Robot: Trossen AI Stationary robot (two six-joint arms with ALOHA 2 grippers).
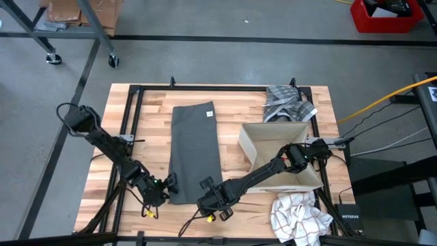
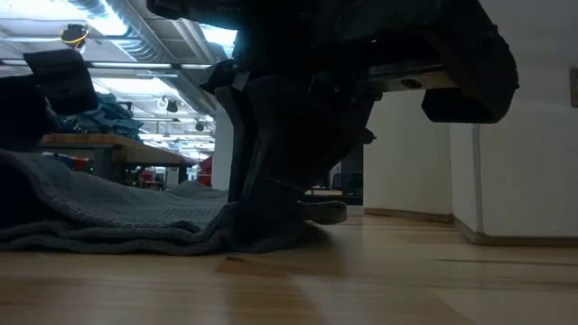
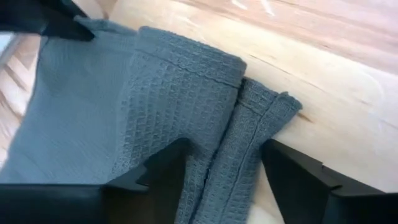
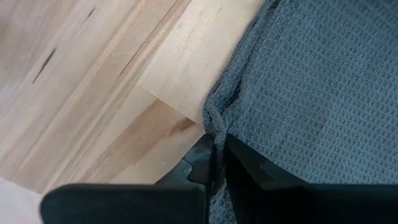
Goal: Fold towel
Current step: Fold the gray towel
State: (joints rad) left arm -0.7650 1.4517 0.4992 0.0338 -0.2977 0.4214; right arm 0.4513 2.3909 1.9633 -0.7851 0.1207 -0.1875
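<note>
Both hands sit at the near end of the grey towel (image 1: 193,150) lying long on the desk (image 1: 147,102), the right hand (image 4: 217,163) pinched onto its corner, the left hand (image 3: 221,168) spread around the other, seemingly to lift that edge together.

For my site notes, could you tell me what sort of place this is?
Probably a workshop or lab: a wooden worktable on a bare concrete floor, a wheeled metal frame, and ceiling ducts.

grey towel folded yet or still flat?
Partly folded: the grey towel lies as a long narrow strip, doubled layers showing at its near edge, both grippers there.
</note>
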